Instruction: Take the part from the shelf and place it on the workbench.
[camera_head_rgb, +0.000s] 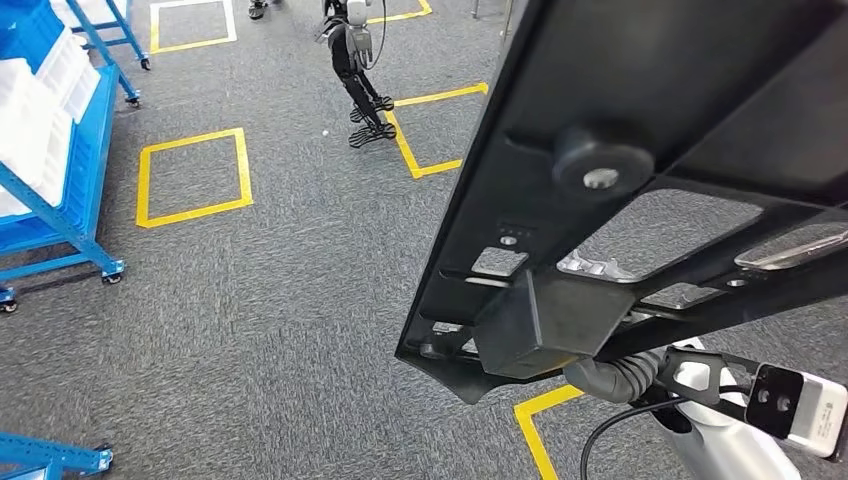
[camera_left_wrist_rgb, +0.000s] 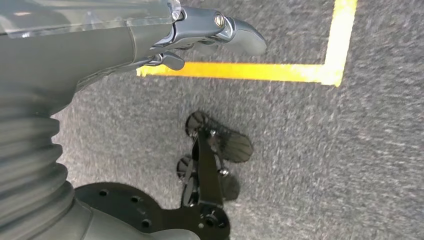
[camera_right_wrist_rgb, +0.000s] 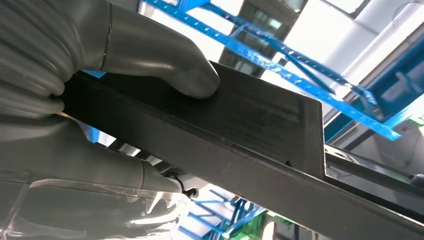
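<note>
My right hand (camera_right_wrist_rgb: 95, 115) is clamped on the part, a long black moulded plastic frame with ribs and cut-outs (camera_head_rgb: 640, 170). In the right wrist view the thick grey thumb (camera_right_wrist_rgb: 165, 65) presses on one face of a flat dark bar of the frame (camera_right_wrist_rgb: 240, 130), while the rest of the hand wraps the opposite face. From the head camera I see the frame raised high in front of me, slanting from the upper right down toward the lower middle, with a boxy black block (camera_head_rgb: 545, 325) at its lower end and a round knob (camera_head_rgb: 602, 160) on the upper span. It hangs in the air over the grey carpet floor (camera_head_rgb: 280, 300), touching nothing but my hand, whose grey ribbed wrist cover (camera_head_rgb: 610, 378) peeks out just under the block.

My left hand (camera_left_wrist_rgb: 200, 35) hangs over the carpet near a yellow taped line (camera_left_wrist_rgb: 250, 71). It holds nothing; a finger reaches out straight, but I cannot tell whether the other fingers are spread or curled.

Further out, yellow tape squares (camera_head_rgb: 193, 178) mark the floor. A blue metal rack on castors with white bins (camera_head_rgb: 45, 150) stands at the left, well apart from the frame. Another dark-legged robot (camera_head_rgb: 358, 70) stands on the carpet far ahead.
</note>
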